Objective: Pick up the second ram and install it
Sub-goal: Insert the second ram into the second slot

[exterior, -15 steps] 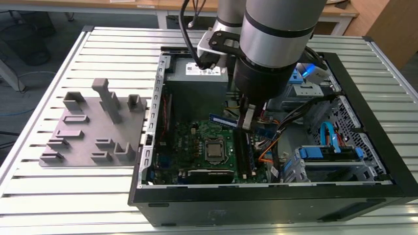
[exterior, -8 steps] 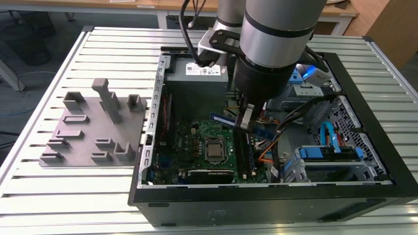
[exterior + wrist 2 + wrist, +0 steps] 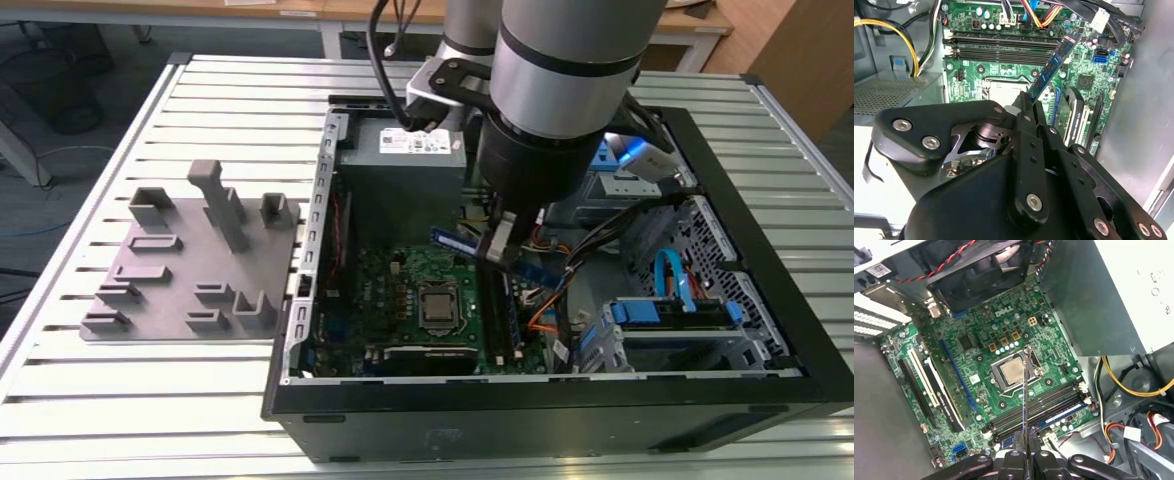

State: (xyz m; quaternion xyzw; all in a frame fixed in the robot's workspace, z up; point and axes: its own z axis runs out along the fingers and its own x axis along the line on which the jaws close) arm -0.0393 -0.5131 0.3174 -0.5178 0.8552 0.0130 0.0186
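My gripper [image 3: 499, 243] is shut on the second ram [image 3: 467, 244], a thin dark blue stick with black chips, and holds it tilted inside the open computer case, above the green motherboard [image 3: 400, 285]. In the second wrist view the second ram [image 3: 1054, 62] sticks out from the gripper [image 3: 1026, 107] and slants over the long black memory slots [image 3: 999, 49]. In the first wrist view I see the second ram [image 3: 1025, 400] edge-on, running from the gripper [image 3: 1025, 455] across the memory slots [image 3: 1039, 407] toward the processor socket [image 3: 1013, 371]. Another blue stick [image 3: 1066, 411] sits in one slot.
The black case wall [image 3: 561, 405] surrounds the board. A grey power supply [image 3: 400, 165] stands at the back, and a drive cage [image 3: 674, 315] with blue and orange cables is on the exterior view's right. A grey fixture block [image 3: 187, 265] lies on the slatted table, on the exterior view's left.
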